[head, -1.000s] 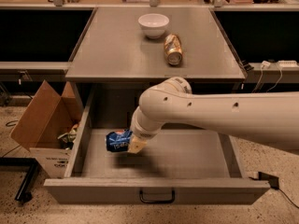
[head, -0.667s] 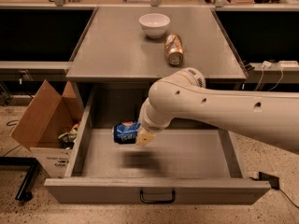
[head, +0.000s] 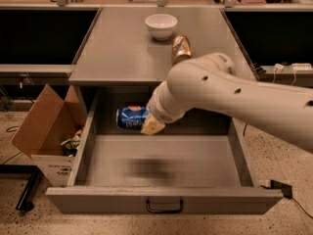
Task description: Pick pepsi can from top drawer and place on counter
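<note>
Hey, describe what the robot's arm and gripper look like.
The arm is a thick, smooth cream-white tube with rounded joints and a few small dark round holes; no cables or lettering show. The gripper, at the can over the drawer, shows one pale tan wedge-shaped finger.

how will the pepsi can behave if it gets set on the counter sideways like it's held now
The pepsi can hangs on its side in the gripper over the open top drawer; set down like that on the flat counter, it would probably roll. Its smooth metal skin looks slippery and likely dents under a hard squeeze.
</note>
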Controlling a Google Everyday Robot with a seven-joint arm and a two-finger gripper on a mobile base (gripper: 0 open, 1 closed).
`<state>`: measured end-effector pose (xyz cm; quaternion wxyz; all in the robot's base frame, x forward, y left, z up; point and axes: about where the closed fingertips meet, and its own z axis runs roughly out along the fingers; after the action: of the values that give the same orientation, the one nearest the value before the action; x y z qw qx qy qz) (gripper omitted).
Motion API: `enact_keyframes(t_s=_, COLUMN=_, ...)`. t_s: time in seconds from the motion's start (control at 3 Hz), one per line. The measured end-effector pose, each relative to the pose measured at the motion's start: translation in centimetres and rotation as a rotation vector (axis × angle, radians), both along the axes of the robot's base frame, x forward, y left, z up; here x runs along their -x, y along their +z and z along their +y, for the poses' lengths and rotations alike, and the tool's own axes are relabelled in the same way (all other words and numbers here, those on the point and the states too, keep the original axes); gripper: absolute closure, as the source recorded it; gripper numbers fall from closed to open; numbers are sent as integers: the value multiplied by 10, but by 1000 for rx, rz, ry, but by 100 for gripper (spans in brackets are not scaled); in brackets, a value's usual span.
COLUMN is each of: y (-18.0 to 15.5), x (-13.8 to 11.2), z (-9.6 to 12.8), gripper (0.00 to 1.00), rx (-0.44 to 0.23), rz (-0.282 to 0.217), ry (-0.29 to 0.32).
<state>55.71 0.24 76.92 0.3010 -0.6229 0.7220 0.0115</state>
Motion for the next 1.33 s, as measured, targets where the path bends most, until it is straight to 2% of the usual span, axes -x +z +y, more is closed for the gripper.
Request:
enact_keyframes(t_s=0.33, y=61, x=-10, z=-3, gripper=100, rx=-64, rz=-71, ry=-43)
enact_keyframes(t_s=0.67, y=105, x=-45, z=-5, gripper=100, rx=-171, rz=-108, ry=-107)
enact_keyframes(t_s=1.0, y=105, x=-45, z=-5, gripper=100, rx=-171, rz=-108, ry=-107)
enact_keyframes(t_s=1.33, y=111, x=-69, z=18, gripper=100, rx=-208, rz=-101, ry=-121)
